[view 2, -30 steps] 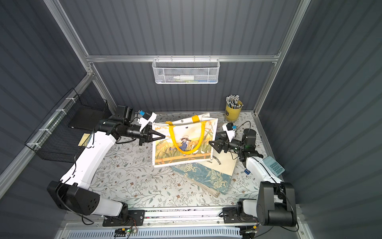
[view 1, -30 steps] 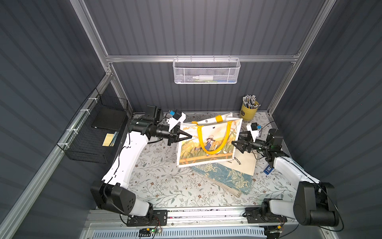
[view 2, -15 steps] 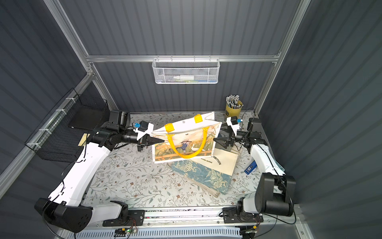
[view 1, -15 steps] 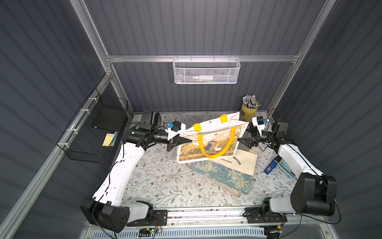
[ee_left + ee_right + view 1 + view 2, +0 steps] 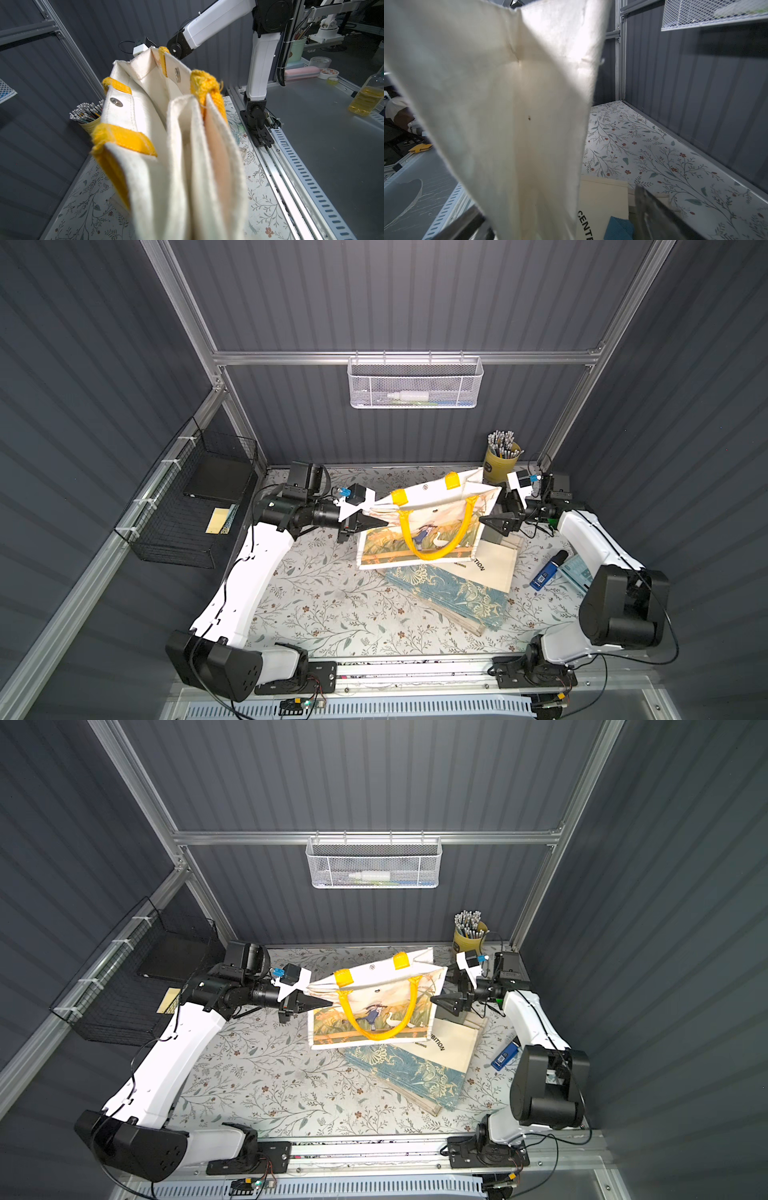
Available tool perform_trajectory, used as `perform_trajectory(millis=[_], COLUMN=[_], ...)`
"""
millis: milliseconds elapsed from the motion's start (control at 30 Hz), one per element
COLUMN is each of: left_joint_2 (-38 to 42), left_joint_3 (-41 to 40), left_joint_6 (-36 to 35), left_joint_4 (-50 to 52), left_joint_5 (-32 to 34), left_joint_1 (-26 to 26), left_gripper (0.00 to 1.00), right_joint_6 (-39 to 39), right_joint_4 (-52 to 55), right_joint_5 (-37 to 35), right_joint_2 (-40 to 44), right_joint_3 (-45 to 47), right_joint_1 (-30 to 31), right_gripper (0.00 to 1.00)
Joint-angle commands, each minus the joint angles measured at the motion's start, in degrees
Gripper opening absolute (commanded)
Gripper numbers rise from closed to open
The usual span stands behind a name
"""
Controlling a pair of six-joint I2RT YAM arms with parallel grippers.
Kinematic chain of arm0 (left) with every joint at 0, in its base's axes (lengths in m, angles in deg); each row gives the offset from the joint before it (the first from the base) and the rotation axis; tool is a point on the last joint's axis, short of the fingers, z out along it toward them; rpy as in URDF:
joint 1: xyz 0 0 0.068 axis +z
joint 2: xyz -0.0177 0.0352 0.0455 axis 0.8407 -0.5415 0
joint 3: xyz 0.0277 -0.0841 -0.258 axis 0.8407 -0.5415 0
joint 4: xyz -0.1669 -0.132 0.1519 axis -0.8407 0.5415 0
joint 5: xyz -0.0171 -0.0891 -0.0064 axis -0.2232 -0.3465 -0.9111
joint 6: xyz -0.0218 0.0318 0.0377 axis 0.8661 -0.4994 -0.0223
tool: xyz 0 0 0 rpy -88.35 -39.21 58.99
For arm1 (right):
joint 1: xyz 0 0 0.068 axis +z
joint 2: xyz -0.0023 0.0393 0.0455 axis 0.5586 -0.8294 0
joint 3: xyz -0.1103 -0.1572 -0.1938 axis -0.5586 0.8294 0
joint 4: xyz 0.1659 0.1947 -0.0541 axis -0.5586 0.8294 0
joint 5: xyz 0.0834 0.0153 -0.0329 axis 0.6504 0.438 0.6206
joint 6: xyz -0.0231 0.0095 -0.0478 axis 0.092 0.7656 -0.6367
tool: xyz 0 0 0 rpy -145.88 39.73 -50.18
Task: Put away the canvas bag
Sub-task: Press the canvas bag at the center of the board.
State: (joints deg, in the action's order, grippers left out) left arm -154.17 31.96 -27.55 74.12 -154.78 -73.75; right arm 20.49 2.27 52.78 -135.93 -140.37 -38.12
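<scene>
Across the whole floor of the booth spreads the table (image 5: 332,614), covered in a floral print. Above its back half, the canvas bag (image 5: 419,526) (image 5: 370,1011) hangs stretched between the two arms, printed side facing up towards the camera and mouth towards the back wall. Its bottom edge reaches down to the stack of cloths below, though I cannot tell whether it rests on them. One yellow handle (image 5: 436,549) droops in a loop over the picture.

On the robot's left, fixed to the side wall, is a black wire basket (image 5: 183,510). A white mesh basket (image 5: 415,383) hangs from the rail on the back wall.

Under the bag's lower edge lies a blue patterned cloth (image 5: 449,597), and beside it a cream tote (image 5: 494,568) with dark lettering.

In both top views the left gripper (image 5: 380,523) (image 5: 326,1002) is pinched together on the bag's left edge. In the left wrist view the folded canvas (image 5: 187,145) fills the frame right in front of the lens.

The right gripper (image 5: 488,522) (image 5: 438,1001) stands at the bag's opposite edge. In the right wrist view its fingers (image 5: 652,205) are spread wide, with the bag's side panel (image 5: 508,104) hanging between them, not clamped.

A pencil cup (image 5: 500,464) sits in the back corner behind the right gripper, and a small blue device (image 5: 544,574) lies near the right arm.
</scene>
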Motion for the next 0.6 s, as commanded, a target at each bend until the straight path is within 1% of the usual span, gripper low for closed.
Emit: perform_trajectory(millis=[0,167,267,333,433,467,533,567], left_joint_2=[-0.51,-2.28,-2.56,-2.48,-2.81,-3.20,-3.92,-4.45], left_joint_3=[2.98,4.67,5.17,4.75,5.08,5.59,6.42,6.68], left_joint_6=[-0.05,-0.03,0.23,1.68,4.64,6.38,7.53,9.24], left_joint_4=[-1.50,-2.16,-3.32,-5.27,-7.11,-7.43,-7.36,-8.14], left_joint_5=[-5.29,-6.11,-6.30,-6.21,-5.46,-4.86,-4.61,-4.66], left_joint_1=[-0.34,-0.34,-0.34,-0.34,-0.34,-0.33,-0.25,-0.25], left_gripper=[0.00,0.00,0.00,0.00,0.00,0.00,0.00,0.00], right_joint_6=[-3.80,0.84,2.89,3.60,3.91,3.79,3.76,3.84], right_joint_4=[6.66,2.23,0.22,-0.74,0.31,0.91,1.70,1.84], right_joint_5=[6.70,6.70,6.70,6.70,6.70,6.70,6.70,6.68], right_joint_2=[0.66,3.34,4.85,5.78,6.42,6.68,7.28,7.64], right_joint_3=[-0.43,2.47,4.49,5.59,6.06,6.06,6.30,6.65], right_joint_1=[2.59,5.74,6.04,6.02,6.45,6.66,7.08,7.35], right_gripper=[0.99,0.97,0.94,0.91,0.79,0.72,0.66,0.61])
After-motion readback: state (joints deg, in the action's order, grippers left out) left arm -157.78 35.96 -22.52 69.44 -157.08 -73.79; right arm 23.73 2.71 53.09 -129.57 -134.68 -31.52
